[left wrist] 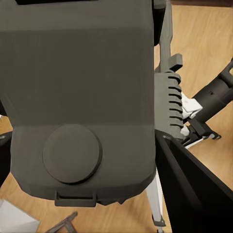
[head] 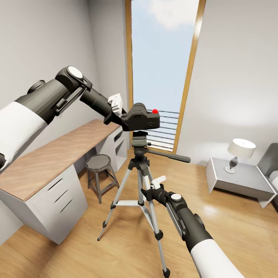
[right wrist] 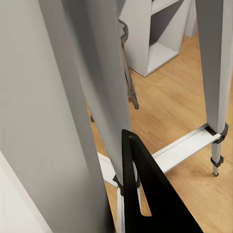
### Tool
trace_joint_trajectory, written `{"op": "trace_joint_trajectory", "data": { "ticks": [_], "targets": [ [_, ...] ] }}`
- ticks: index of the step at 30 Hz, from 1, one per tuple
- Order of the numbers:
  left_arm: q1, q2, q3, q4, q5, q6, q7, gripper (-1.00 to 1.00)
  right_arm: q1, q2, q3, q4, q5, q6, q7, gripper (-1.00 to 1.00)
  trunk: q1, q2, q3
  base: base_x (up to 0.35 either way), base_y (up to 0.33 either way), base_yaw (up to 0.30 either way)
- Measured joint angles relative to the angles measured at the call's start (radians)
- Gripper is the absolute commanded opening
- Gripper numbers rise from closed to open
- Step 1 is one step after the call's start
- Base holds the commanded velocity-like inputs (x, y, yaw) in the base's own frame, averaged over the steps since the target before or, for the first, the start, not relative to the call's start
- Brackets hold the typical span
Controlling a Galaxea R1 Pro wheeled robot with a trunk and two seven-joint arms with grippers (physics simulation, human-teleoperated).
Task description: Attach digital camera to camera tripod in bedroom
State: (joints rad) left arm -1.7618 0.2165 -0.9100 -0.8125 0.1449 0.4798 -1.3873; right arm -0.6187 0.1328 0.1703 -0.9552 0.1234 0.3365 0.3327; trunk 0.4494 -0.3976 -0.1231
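Bedroom floor (head: 231,231) first: your camera tripod (head: 139,181) stands on the planks in front of the tall window (head: 162,58), well off the front edge of the bench (head: 50,154) and just to the right of the grey stool (head: 98,164) that stands beside the bench. Its long axis runs straight up, legs splayed below, head (head: 139,143) at the top with the pan handle (head: 170,155) reaching out toward your right. Your left arm is the nearer one and carries the load: the left claw (head: 125,116) is clamped on the digital camera (head: 144,116), holding it directly above the tripod head, red button up, base facing down. From the head view the camera's underside looks to be touching or just clear of the head; you cannot tell which. So the move ahead is, by my reading, a short straight descent along the tripod's axis, keeping the body level. Your right claw (head: 148,191) sits low between the legs near the centre column; whether it is gripping you cannot tell.
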Motion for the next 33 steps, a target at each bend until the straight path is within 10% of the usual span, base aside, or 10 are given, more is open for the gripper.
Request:
{"op": "trace_joint_trajectory", "data": {
  "ticks": [17,18,33],
  "targets": [
    [0.0,0.001,-0.006,-0.01,0.0,-0.001,0.0,-1.0,0.0,0.0,0.001,0.0,0.0,-0.001,0.0,-1.0,0.0,0.0,0.0,0.0,0.0,0.0],
    [0.0,0.001,-0.006,-0.01,0.0,-0.001,0.0,1.0,0.0,0.0,0.001,0.0,0.0,-0.002,0.0,-1.0,0.0,0.0,0.0,0.0,0.0,0.0],
    [0.0,0.001,-0.006,-0.011,-0.002,-0.001,-0.002,1.0,0.0,0.0,0.001,0.0,0.002,-0.002,0.0,-1.0,0.0,0.0,0.0,0.0,0.0,0.0]
  ]
}}
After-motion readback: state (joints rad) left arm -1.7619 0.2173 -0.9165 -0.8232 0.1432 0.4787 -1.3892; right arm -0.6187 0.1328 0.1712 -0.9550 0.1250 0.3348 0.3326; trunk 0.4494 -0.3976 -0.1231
